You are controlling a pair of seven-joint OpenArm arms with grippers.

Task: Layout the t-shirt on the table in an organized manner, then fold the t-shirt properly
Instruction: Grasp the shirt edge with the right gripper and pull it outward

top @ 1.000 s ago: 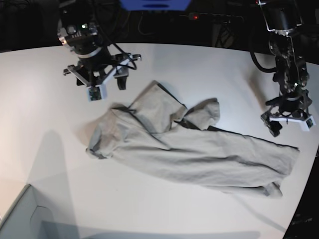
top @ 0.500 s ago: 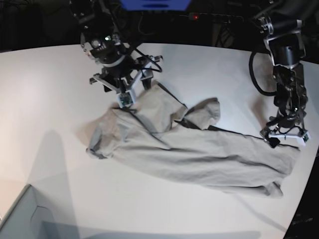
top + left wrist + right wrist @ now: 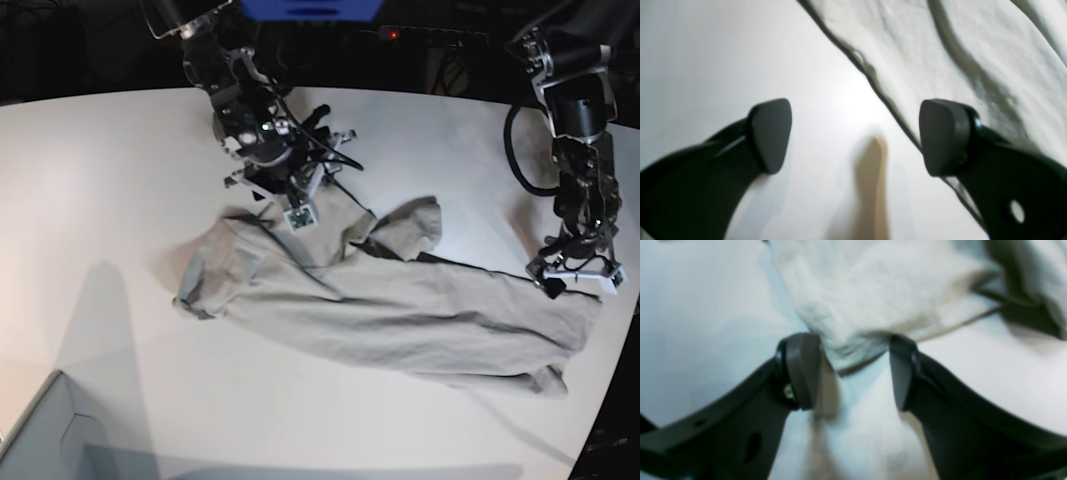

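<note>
Across the table centre your t-shirt lies crumpled; right gripper, jaws apart, straddles its 12 o'clock edge, left gripper, wide apart, straddles its 3 o'clock hem.

Bright light is falling from above onto the white counter, leaving the background beyond its far edge nearly black. A broad soft shadow is lying across the near left of the counter in the base view, and a pale glare patch is glowing beside the t-shirt. The counter's edge is bowing, showing wide-lens distortion. Both wrist views are looking soft: the left claw is blurring at its near parts, with glare between the pads, and the right claw is smearing along one pad's edge
</note>
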